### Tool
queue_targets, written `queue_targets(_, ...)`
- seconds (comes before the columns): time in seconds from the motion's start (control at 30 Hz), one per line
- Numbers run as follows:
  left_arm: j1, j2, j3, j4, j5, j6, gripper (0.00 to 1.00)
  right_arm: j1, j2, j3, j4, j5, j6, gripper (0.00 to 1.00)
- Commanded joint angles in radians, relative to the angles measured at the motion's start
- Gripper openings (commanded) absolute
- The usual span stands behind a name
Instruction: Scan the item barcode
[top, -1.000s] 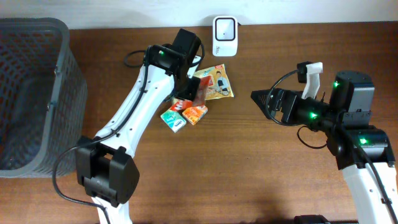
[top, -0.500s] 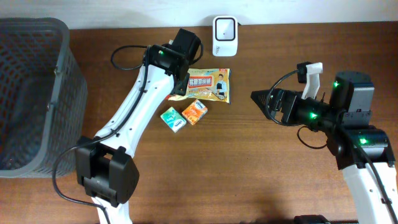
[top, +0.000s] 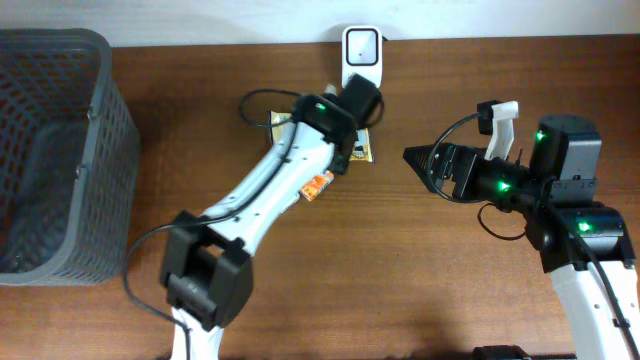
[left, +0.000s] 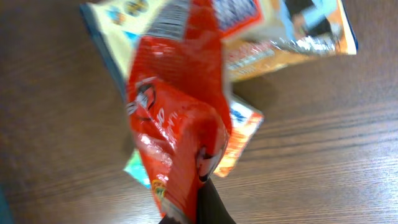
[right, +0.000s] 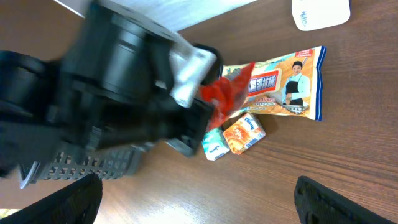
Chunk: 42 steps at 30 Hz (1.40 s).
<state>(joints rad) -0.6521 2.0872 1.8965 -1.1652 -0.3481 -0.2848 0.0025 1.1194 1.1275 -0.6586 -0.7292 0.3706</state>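
My left gripper (left: 198, 205) is shut on a red snack packet (left: 180, 118), which it holds lifted above the table. In the right wrist view the red packet (right: 227, 93) sticks out from the left gripper's black head. From overhead, the left gripper (top: 352, 108) hangs just below the white barcode scanner (top: 361, 47) at the table's back edge, and the arm hides the packet. My right gripper (right: 199, 205) stands open and empty over bare wood at the right (top: 425, 162).
An orange snack bag (right: 280, 87) lies flat under the left arm, with a small orange box (right: 244, 134) and a teal-and-white box (right: 214, 148) beside it. A grey mesh basket (top: 50, 150) fills the far left.
The left arm has moved slightly right with the red packet, still over the pile. The right arm has not moved.
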Motion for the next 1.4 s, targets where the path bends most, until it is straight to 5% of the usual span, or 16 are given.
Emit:
queue_targets(0.0, -0.050, 0.056, 0.013, -0.002, 0.016, -0.018, 0.00, -0.003, -0.002, 0.004, -0.001, 0.004, 0.001, 0.98)
queue_targets(0.2, -0.094, 0.057, 0.014, 0.009, 0.050, -0.018, 0.02, -0.003, -0.002, 0.004, -0.004, 0.004, 0.001, 0.98)
queue_targets(0.27, -0.087, 0.052, 0.014, 0.009, 0.094, -0.018, 0.11, -0.003, -0.002, 0.004, -0.004, 0.004, 0.001, 0.98)
queue_targets(0.37, -0.054, 0.038, 0.040, -0.013, 0.192, -0.018, 0.73, -0.004, -0.002, 0.004, -0.004, 0.005, 0.001, 0.98)
queue_targets(0.4, -0.043, 0.033, 0.058, -0.029, 0.205, -0.018, 0.79, -0.004, -0.002, 0.004, -0.004, 0.005, 0.001, 0.98)
queue_targets(0.67, 0.074, -0.050, 0.259, -0.191, 0.210, -0.018, 0.88, -0.003, -0.002, 0.004, -0.004, 0.009, 0.001, 0.98)
queue_targets(0.73, 0.097, -0.051, 0.259, -0.206, 0.212, -0.018, 0.76, -0.004, -0.002, 0.004, -0.003, 0.009, 0.001, 0.98)
queue_targets(0.87, 0.114, -0.041, 0.196, -0.215, 0.281, -0.018, 0.27, -0.003, -0.002, 0.004, -0.004, 0.028, 0.001, 0.99)
queue_targets(0.93, 0.112, -0.041, 0.130, -0.185, 0.305, -0.018, 0.17, -0.003, -0.001, 0.004, -0.004, 0.028, 0.001, 0.98)
queue_targets(1.03, 0.112, -0.040, 0.026, -0.100, 0.334, -0.017, 0.07, -0.003, -0.001, 0.004, -0.004, 0.028, 0.001, 0.98)
queue_targets(1.23, 0.114, -0.040, -0.194, 0.147, 0.326, -0.018, 0.00, -0.003, -0.001, 0.004, -0.004, 0.027, 0.001, 0.98)
queue_targets(1.37, 0.118, -0.040, -0.214, 0.171, 0.239, -0.018, 0.00, -0.003, -0.001, 0.004, -0.004, 0.028, 0.001, 0.98)
